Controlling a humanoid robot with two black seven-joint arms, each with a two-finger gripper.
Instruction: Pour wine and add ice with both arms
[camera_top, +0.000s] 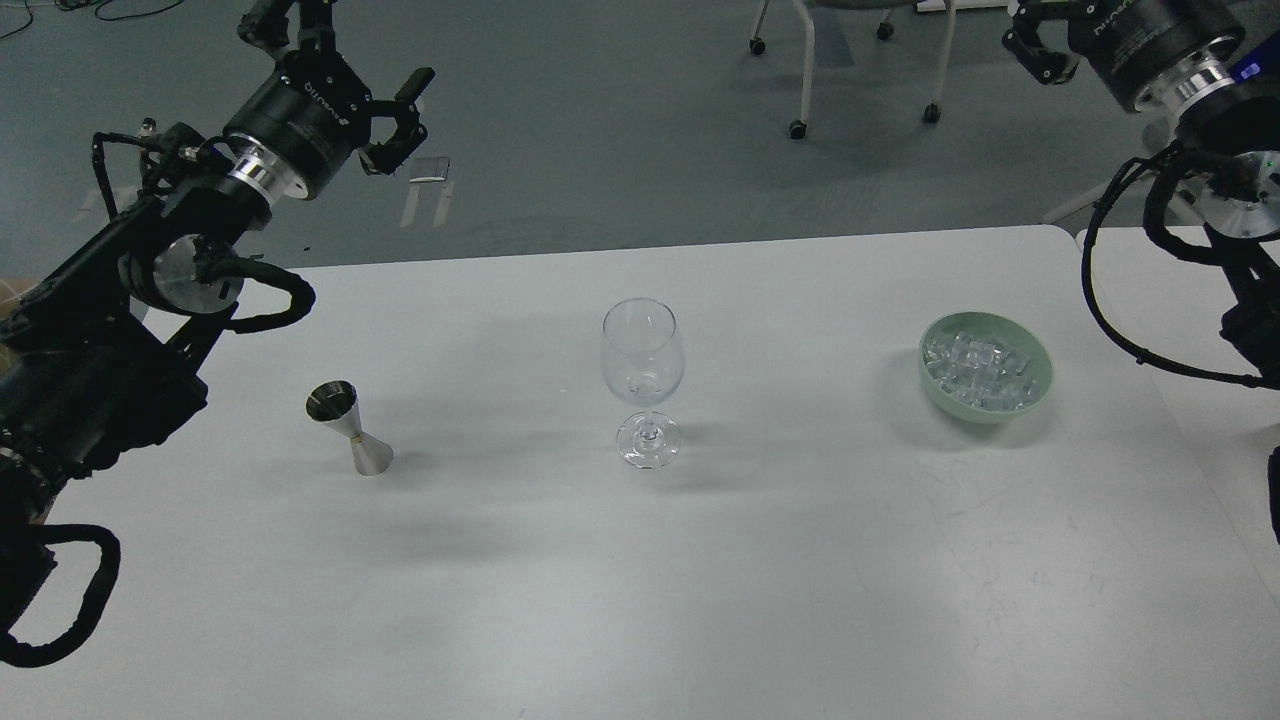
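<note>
Standing upright at the middle of the white table (700, 600), the empty wine glass (642, 380) had the steel jigger (350, 428) well apart on its left and the pale green bowl (985, 362) well apart on its right. The ice (975, 368) lay heaped inside that bowl, many small clear cubes filling most of it. Neither gripper was near any of these things. The left gripper (400, 115) was held high beyond the table's far edge, above the grey floor, its dark fingers (415, 85) spread apart with nothing between them, well away from the jigger below. The right gripper (1035, 45) hung at the upper right corner, also beyond the table, partly cut off by the frame edge; whether its fingers were apart or together could not be told, and nothing was seen in it. The ice sat well below and to the left of it, untouched.
</note>
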